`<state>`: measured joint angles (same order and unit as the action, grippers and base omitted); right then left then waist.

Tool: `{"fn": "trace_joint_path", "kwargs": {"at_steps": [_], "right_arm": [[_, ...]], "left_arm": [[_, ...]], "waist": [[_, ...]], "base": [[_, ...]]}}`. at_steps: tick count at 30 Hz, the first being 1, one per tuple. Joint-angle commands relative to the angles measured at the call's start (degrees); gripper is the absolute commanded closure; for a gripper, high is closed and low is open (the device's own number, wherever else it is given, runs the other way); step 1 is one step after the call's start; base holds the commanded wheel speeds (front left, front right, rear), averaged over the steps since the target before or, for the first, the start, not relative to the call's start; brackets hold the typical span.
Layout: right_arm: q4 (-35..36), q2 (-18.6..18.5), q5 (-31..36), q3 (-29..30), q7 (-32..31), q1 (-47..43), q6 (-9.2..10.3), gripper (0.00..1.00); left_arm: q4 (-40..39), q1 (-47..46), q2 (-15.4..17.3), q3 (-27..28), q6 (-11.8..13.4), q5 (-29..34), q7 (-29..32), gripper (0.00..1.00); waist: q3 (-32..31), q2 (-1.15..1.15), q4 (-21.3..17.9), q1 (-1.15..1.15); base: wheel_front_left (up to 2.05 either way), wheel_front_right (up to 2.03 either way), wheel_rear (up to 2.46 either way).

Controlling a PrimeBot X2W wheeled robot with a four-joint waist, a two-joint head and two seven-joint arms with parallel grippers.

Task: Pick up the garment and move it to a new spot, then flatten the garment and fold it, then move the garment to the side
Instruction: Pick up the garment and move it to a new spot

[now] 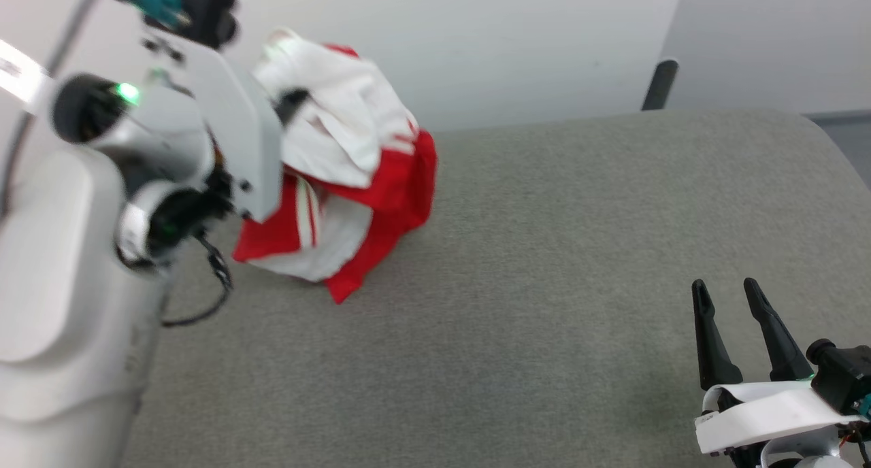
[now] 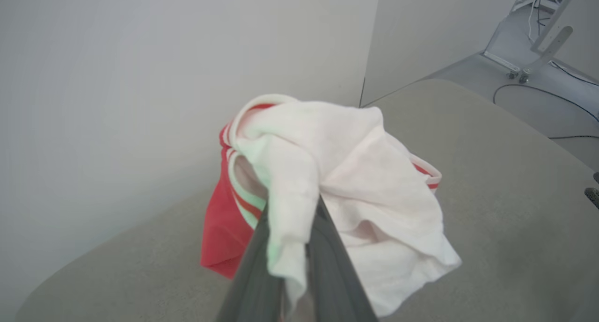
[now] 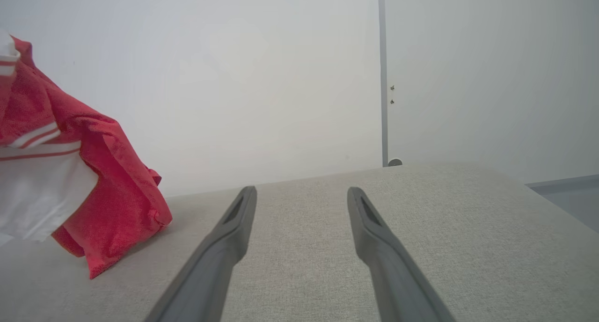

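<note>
Illumination is bright, even and diffuse. The shirt (image 1: 354,182) casts a soft shadow on the desk (image 1: 578,250). In the head view, the shirt and left arm (image 1: 238,135) are slightly motion-blurred. In the left wrist view, the left claw fingers (image 2: 252,280) are out of focus and a green tint falls on the white cloth.

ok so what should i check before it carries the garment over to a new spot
1. left gripper shut on the garment's white fabric: ok
2. garment wholly off the table: cannot tell, its lowest red corner hangs close to the surface
3. right gripper open, apart from the garment: ok
4. bare table stretch toward the right gripper for set-down: ok
5. garment flat: not ok, bunched
</note>
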<state>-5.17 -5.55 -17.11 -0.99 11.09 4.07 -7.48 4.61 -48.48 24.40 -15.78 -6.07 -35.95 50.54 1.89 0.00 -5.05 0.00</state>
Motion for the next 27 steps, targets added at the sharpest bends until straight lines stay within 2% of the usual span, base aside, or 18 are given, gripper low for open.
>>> {"fn": "trace_joint_path", "kwargs": {"at_steps": [1, 10, 22, 23, 24, 25, 26, 27], "right_arm": [[0.09, 0.19, 0.29, 0.26, 0.32, 0.35, -0.02, 0.00], [-1.48, 1.17, -0.38, -0.01, 1.13, 1.88, -0.02, 0.00], [-4.99, 1.89, -1.71, -1.64, 2.52, 5.06, -0.02, 0.00], [-5.27, 1.91, -1.84, -1.84, 2.56, 5.20, -0.02, 0.00], [-5.61, 1.91, -1.83, -1.98, 2.52, 5.45, -0.02, 0.00], [-5.90, 1.92, -1.75, -2.11, 2.58, 5.81, -0.02, 0.00], [-6.13, 1.93, -1.74, -2.22, 2.65, 6.10, -0.02, 0.00], [-6.37, 1.89, -1.74, -2.33, 2.65, 6.27, -0.02, 0.00]], "left_arm": [[-0.80, 1.58, -0.76, -0.68, 0.55, -0.35, 0.23, 1.00], [-0.55, 9.12, -5.60, -5.65, 2.07, -1.67, 1.56, 1.00], [8.61, 13.51, -11.45, -11.85, 0.89, -2.12, -0.78, 1.00], [9.42, 13.19, -11.82, -12.22, 0.80, -1.88, -1.22, 0.86], [10.24, 12.94, -12.25, -12.66, 0.58, -1.90, -1.38, 0.64], [11.09, 12.79, -12.71, -12.85, 0.52, -2.29, -1.52, 0.51], [11.80, 12.38, -13.04, -13.08, 0.38, -2.34, -1.66, 0.18], [12.44, 12.01, -13.33, -13.31, 0.28, -2.44, -1.75, 0.00]], "waist": [[1.58, 0.00, -2.13, 0.00], [4.56, 0.00, -5.80, 0.00], [7.43, 0.00, -8.05, 0.00], [7.56, 0.00, -8.03, 0.00], [7.64, 0.00, -7.98, 0.00], [7.67, 0.00, -7.90, 0.00], [7.67, 0.00, -7.80, 0.00], [7.61, 0.00, -7.65, 0.00]], "base": [[0.00, 0.00, 0.00], [0.00, 0.00, 0.00], [0.00, 0.00, 0.00], [0.00, 0.00, 0.00], [0.00, 0.00, 0.00], [0.00, 0.00, 0.00], [0.00, 0.00, 0.00], [0.00, 0.00, 0.00]]}}
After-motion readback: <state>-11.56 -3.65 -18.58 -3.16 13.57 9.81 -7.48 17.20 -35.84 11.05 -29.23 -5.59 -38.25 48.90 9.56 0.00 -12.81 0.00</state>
